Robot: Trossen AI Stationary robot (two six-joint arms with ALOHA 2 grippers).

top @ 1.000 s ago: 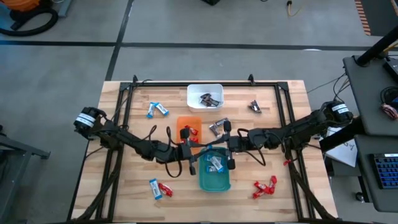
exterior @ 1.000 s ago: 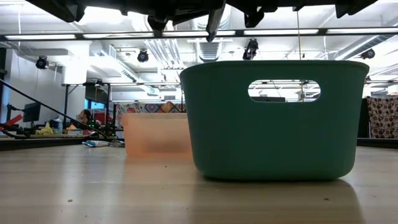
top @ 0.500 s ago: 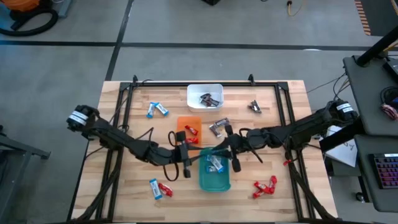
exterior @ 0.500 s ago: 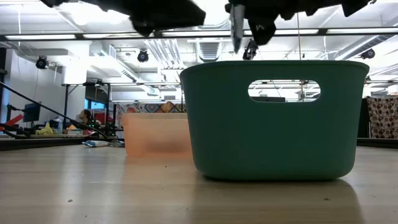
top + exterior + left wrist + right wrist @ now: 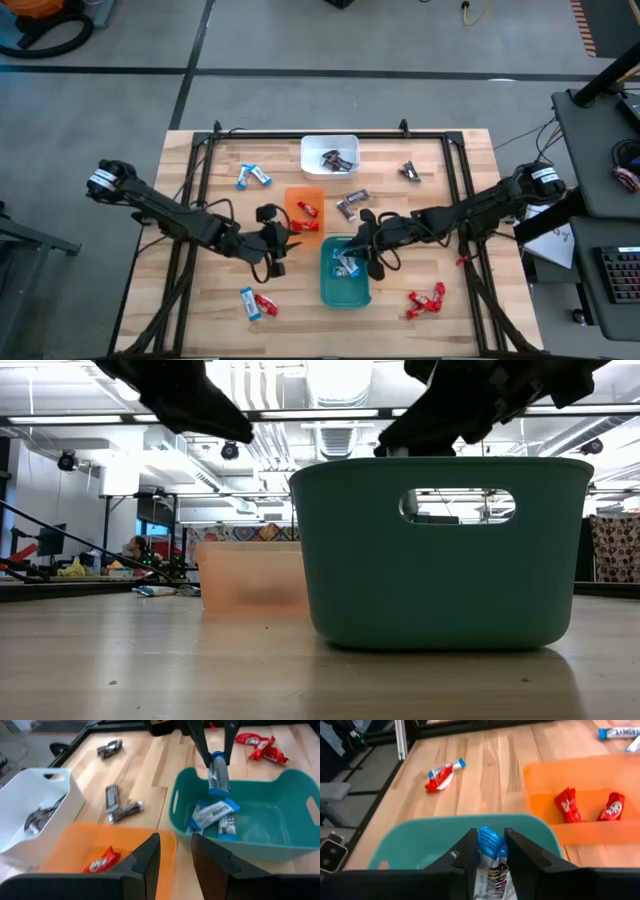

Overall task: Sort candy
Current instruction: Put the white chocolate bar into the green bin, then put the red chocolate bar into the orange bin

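My right gripper point(image 5: 358, 252) is above the teal tray point(image 5: 330, 292), shut on a blue-and-white candy point(image 5: 218, 775). Blue-and-white candies point(image 5: 212, 815) lie on the tray's floor under it. My left gripper point(image 5: 272, 250) hovers open and empty to the left of the teal tray, near the orange tray point(image 5: 305, 195). The orange tray holds red candies point(image 5: 590, 805). Dark candies point(image 5: 336, 160) lie in the white tray point(image 5: 306, 150). Other candies lie loose on the table: dark ones point(image 5: 350, 204), blue-and-white ones point(image 5: 252, 177) and red ones point(image 5: 425, 298). My right gripper pinches the blue-and-white candy by its upper end point(image 5: 216, 758) between the two fingers point(image 5: 202, 745). The fingers come from above, pointing down. The candy hangs upright below them, lifted clear over the teal tray's inside.
A blue-and-white and a red candy point(image 5: 257, 303) lie near the table's near-left part, and a dark one point(image 5: 410, 171) toward the far right. A black frame point(image 5: 205, 150) runs along the table's edges. The low view shows the teal tray's wall point(image 5: 440, 550) in front of the orange tray point(image 5: 255, 575).
My left gripper has drawn back toward the table's left, away from the teal tray. My right gripper has come lower over the teal tray, moving slightly right, with the candy between its fingers.
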